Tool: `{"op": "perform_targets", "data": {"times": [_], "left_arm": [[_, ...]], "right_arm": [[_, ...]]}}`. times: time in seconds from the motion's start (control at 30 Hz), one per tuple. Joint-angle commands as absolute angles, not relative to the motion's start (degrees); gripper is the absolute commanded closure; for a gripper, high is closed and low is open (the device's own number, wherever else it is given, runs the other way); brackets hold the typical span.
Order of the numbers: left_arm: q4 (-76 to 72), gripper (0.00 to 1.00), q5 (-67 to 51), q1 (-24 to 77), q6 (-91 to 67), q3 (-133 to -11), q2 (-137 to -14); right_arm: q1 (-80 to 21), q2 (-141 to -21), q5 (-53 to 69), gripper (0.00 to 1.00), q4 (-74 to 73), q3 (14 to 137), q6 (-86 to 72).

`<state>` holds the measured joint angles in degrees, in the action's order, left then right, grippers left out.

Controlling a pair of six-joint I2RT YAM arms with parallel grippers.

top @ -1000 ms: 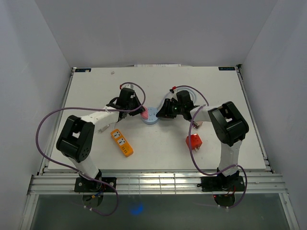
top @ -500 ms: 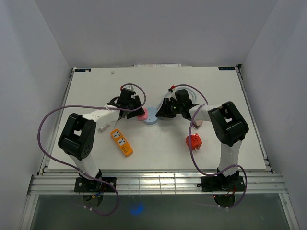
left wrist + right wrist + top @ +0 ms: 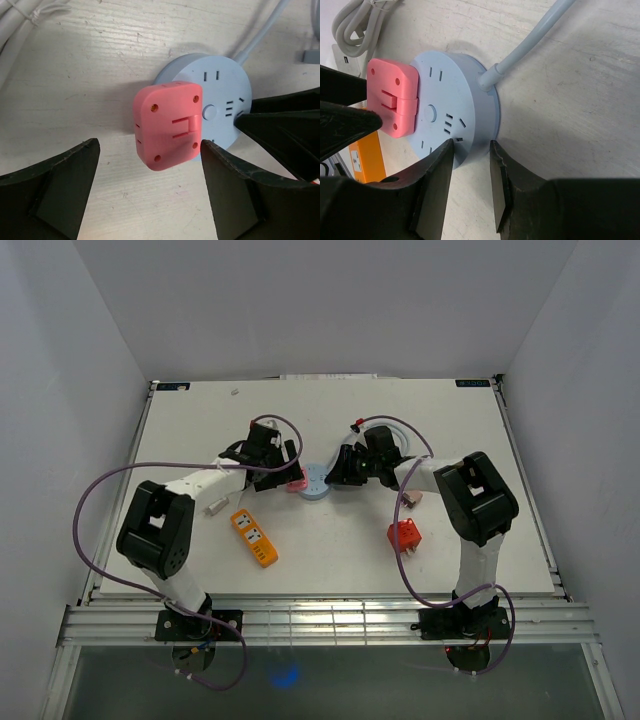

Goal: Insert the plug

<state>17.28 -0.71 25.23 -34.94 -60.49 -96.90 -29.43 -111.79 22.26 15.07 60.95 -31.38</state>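
Note:
A pink plug (image 3: 167, 125) sits on the left part of the round pale-blue socket (image 3: 222, 95) on the white table. My left gripper (image 3: 148, 162) is open, with one finger on each side of the plug and a gap only on the left side. In the top view the left gripper (image 3: 284, 474) is just left of the plug (image 3: 297, 481). My right gripper (image 3: 471, 145) is shut on the socket's rim (image 3: 485, 125), one finger on its top face and one against its side. From above, the right gripper (image 3: 337, 478) is at the right edge of the socket (image 3: 316, 484).
An orange power strip (image 3: 254, 538) lies in front of the left arm, with a small white adapter (image 3: 214, 507) beside it. A red-orange plug (image 3: 404, 535) lies near the right arm. The socket's pale cable (image 3: 530, 45) runs away from it, and a coiled white cord (image 3: 355, 25) lies behind it.
My left gripper has opened and let go of the pink plug, which stays on the socket. The right gripper keeps its hold on the socket's rim.

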Motion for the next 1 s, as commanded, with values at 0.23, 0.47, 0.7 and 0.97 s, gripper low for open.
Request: {"op": "perform_targets", "data": {"times": [0.23, 0.47, 0.7, 0.97], "left_arm": [[13.1, 0.02, -2.6, 25.3, -35.9, -55.6, -84.3], [7.4, 0.02, -2.1, 25.3, -37.3, -50.1, -78.8], [-3.7, 0.02, -2.9, 25.3, -37.8, -42.1, -73.0], [-12.0, 0.02, -2.0, 25.5, -37.1, -31.8, -63.6]], "right_arm": [[-29.4, -105.6, 16.4, 0.35, 8.6, 57.7, -26.9], [-29.4, -95.5, 6.2, 0.08, 2.5, 55.2, -23.1], [-28.6, -88.5, -5.7, 0.02, -8.1, 54.1, -24.1], [-27.9, -78.6, -10.3, 0.06, -15.3, 52.6, -24.1]]}}
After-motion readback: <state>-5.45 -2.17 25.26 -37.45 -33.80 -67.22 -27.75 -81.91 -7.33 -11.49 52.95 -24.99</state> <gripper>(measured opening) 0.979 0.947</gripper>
